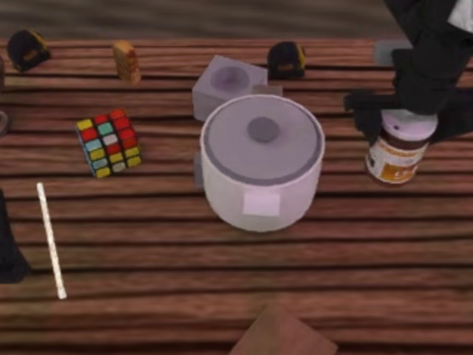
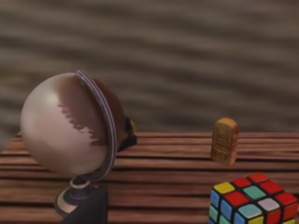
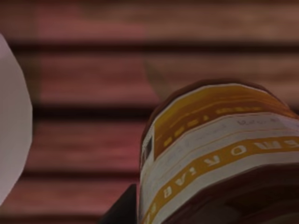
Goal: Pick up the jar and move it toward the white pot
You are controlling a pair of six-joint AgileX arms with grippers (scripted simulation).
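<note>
At the table's right side, the right gripper (image 1: 403, 111) sits over the jar (image 1: 397, 151) from above, clamped at its white lid. The jar stands upright, and the white pot (image 1: 261, 163) lies to its left, so the carry runs leftward. The left arm is parked at the left edge.

We see the pot (image 1: 261, 164) at the table's (image 1: 148, 251) middle, the jar (image 1: 397, 146) to its right, apart from it, under the right gripper (image 1: 405, 111). A block (image 1: 228, 85) stands just behind the pot. The cube (image 1: 109, 143) lies left of the pot, a stick (image 1: 51, 240) farther left and nearer the front edge.
</note>
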